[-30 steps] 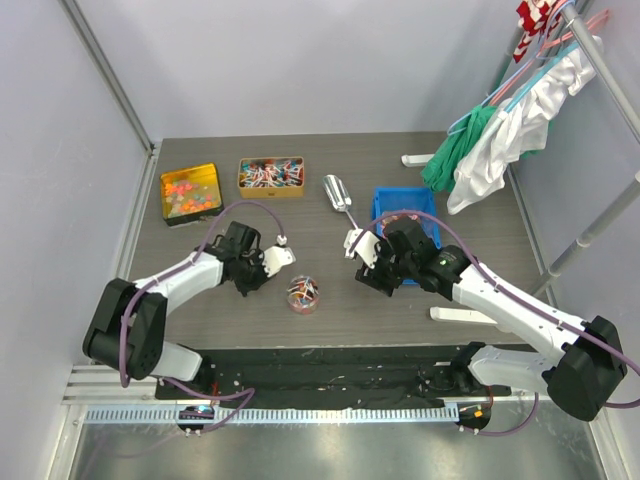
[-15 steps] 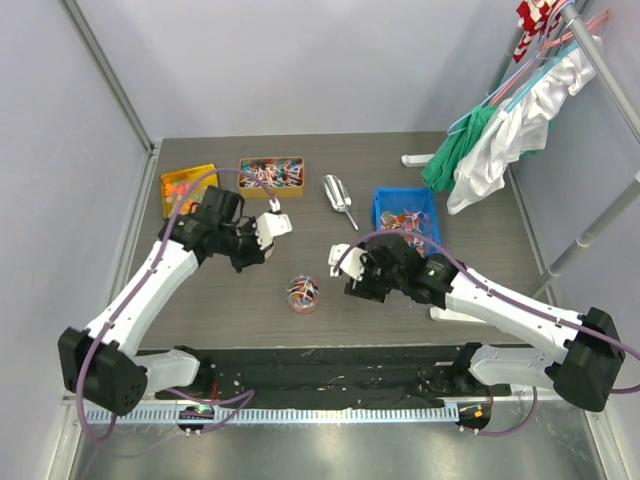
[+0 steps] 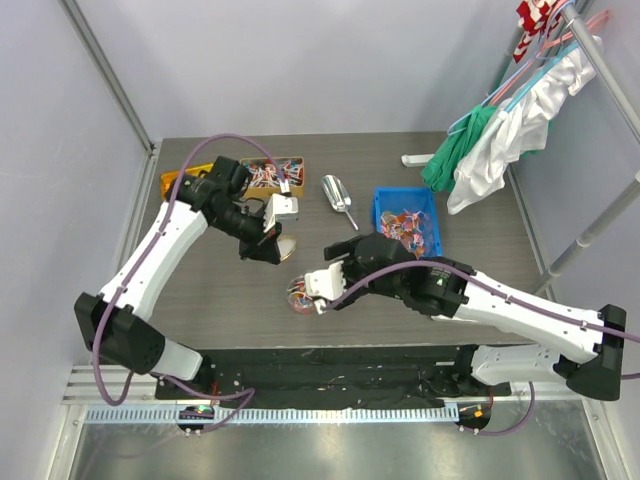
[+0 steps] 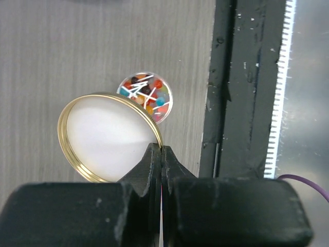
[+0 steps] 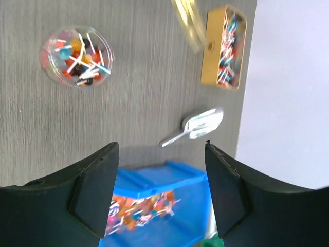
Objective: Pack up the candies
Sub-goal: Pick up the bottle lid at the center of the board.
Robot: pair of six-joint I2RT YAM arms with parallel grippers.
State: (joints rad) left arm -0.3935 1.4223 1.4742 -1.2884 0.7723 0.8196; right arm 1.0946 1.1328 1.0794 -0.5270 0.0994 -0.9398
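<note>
The left gripper (image 4: 161, 154) was seen pinched shut on the rim of a gold lid (image 4: 105, 136), which was held tilted on edge rather than flat. The clear jar (image 3: 303, 296), already filled with candies (image 4: 149, 95) and standing upright and uncapped on the table (image 3: 210, 300), lay just beyond the lid's far edge in the left wrist view. From above, the jar was placed nearer the arm bases than the lid and slightly to its right, the two apart. The right gripper (image 5: 160, 149) was held wide open and empty. It was seen just beside the jar on the jar's right from above, but the jar sat outside its jaws, off to one side in the right wrist view; whether it touched could not be told. The capping was judged to turn on the lid being carried over the jar's mouth and levelled. The right gripper was the nearer one for steadying the jar.
</note>
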